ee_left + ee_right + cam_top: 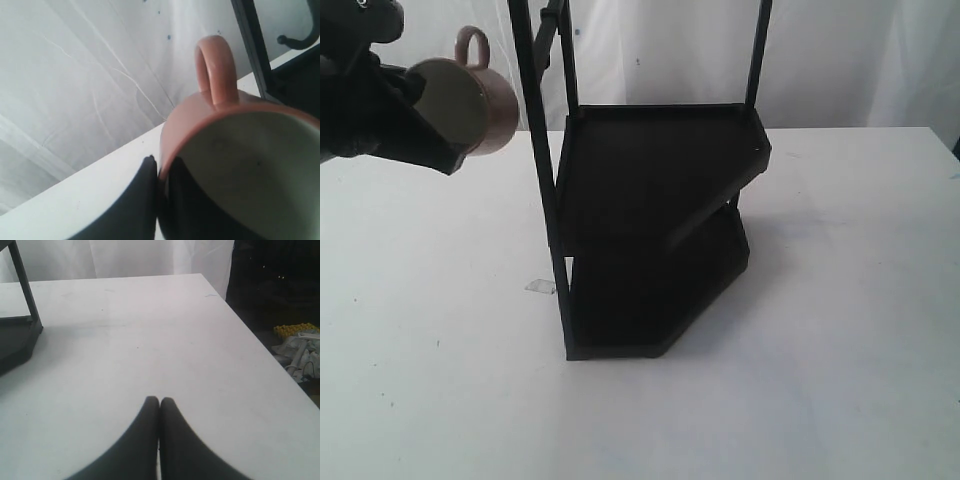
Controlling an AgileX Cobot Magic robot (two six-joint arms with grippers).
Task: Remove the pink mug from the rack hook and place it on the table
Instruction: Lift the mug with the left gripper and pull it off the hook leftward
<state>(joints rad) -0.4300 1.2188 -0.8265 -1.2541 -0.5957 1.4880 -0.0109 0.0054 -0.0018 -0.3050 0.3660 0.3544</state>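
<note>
The left gripper [160, 167] is clamped on the wall of the pink mug [240, 150], one jaw inside and one outside. The handle stands up on the side away from the jaws, and the mug hangs in the air above the table [840, 300]. The rack hook [300, 41] lies beyond the mug from those jaws, apart from it, and the right gripper [159, 401] has its jaws pressed together over the table.

Three views, one bench [840, 380]
Exterior is looking down at the rack [655, 230]; wrist cameras are skimming low, each catching it.
</note>
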